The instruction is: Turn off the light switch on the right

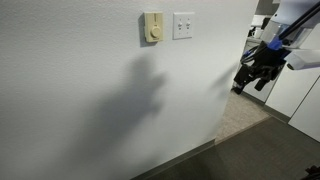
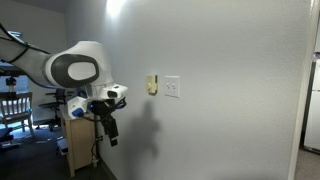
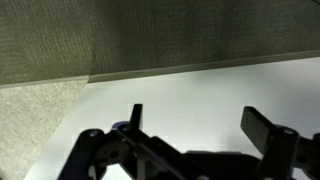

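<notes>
Both exterior views faced the wall (image 1: 90,90) obliquely from opposite sides, sharing the light switch (image 1: 183,25) (image 2: 172,87), wrist view looked closely along it toward the floor (image 3: 150,35).

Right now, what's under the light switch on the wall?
Only bare white wall, with the arm's shadow lower down, mostly below the cream plate. Nothing covers the area under the light switch; the open pincer hangs off to the side.

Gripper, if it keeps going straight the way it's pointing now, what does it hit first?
Probably the carpeted floor near the wall's base, as the open gripper points nearly straight down. The light switch is not in that line. The distance is unclear.
</notes>
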